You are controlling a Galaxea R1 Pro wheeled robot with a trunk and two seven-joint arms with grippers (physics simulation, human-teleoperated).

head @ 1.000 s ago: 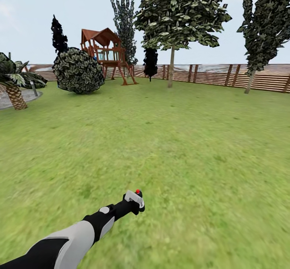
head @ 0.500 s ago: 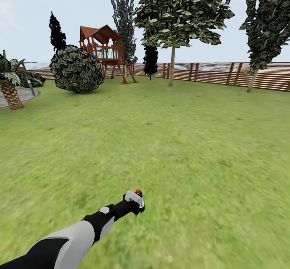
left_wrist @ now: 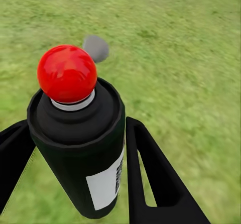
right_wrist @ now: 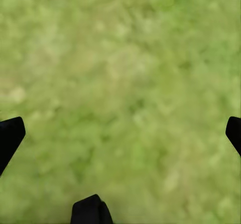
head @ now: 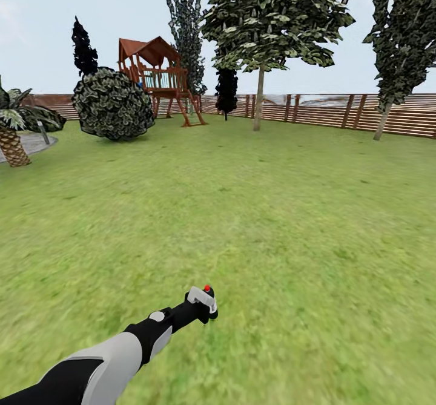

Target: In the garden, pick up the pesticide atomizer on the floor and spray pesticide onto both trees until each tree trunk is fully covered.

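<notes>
The left gripper (head: 206, 308) pinches the pesticide atomizer (left_wrist: 80, 143) above the lawn (head: 272, 211); several trees (head: 259, 105) stand far ahead; the right gripper (right_wrist: 120, 128) hangs spread wide

You have the playset (head: 158, 78) upper left, one tree (head: 266, 23) upper centre, the fence (head: 327, 111) behind it.

We can read no text anywhere. The pesticide atomizer (left_wrist: 80, 148), clamped between the left gripper (left_wrist: 75, 153) fingers, carries a white label (left_wrist: 105, 184) with dark marks at its edge, too small for us to read.
</notes>
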